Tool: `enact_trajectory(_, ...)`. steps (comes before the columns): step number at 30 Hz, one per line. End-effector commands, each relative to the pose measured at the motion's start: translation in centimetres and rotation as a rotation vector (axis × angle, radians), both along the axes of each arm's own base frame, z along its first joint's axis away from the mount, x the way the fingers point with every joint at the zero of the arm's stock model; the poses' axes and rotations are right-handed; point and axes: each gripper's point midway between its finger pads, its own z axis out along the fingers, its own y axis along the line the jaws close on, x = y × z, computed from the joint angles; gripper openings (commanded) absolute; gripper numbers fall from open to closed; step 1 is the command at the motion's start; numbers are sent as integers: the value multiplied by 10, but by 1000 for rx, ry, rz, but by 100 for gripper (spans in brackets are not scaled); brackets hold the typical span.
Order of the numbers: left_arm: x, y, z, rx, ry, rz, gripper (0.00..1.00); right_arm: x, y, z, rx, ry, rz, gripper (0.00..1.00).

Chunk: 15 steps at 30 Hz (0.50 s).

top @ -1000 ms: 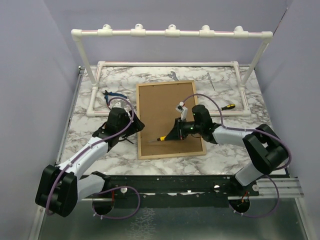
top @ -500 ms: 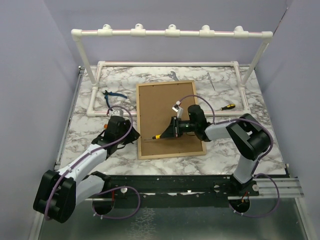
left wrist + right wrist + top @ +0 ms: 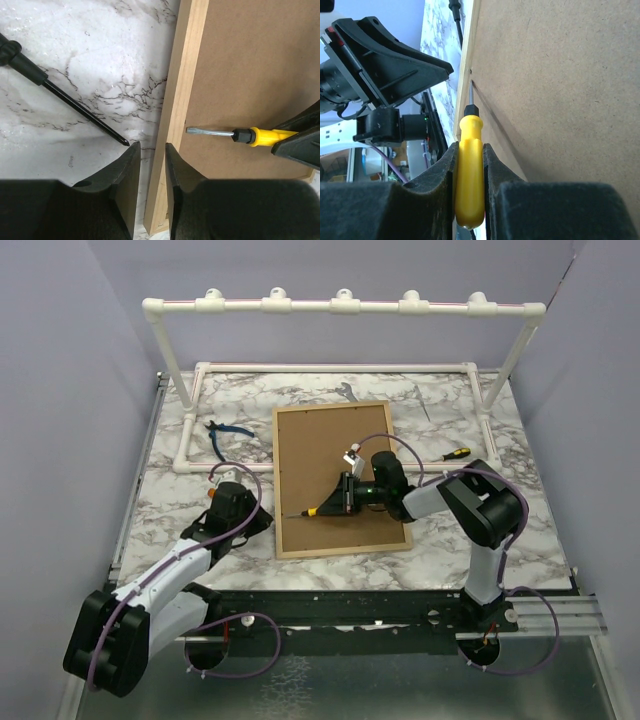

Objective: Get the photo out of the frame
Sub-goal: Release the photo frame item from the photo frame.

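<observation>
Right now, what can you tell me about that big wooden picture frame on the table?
The frame is a large rectangle lying flat, face down on the marble table between the arms. Only its back shows: a brown fibreboard panel inside thin light-wood edging; the front is hidden. The right gripper holds a yellow-handled screwdriver with its metal tip at the board's left margin, beside the edging. The left gripper hovers over that left edge, jaws slightly apart; contact is unclear.

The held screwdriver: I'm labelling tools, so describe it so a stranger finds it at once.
On the marble table lies the frame, brown back up. Over its near left part the right gripper clamps a yellow-handled screwdriver, blade towards the left rail. The yellow-and-black screwdriver lies loose right of the frame; this one is gripped.
</observation>
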Motion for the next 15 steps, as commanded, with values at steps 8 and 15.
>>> enact_trajectory(8, 15, -10, 6, -25, -51, -37, 24, 18, 4, -8, -24, 40, -68, 1)
enact_trajectory(15, 20, -17, 5, -41, -55, -61, 18, 17, 4, -12, -41, 61, -59, 1)
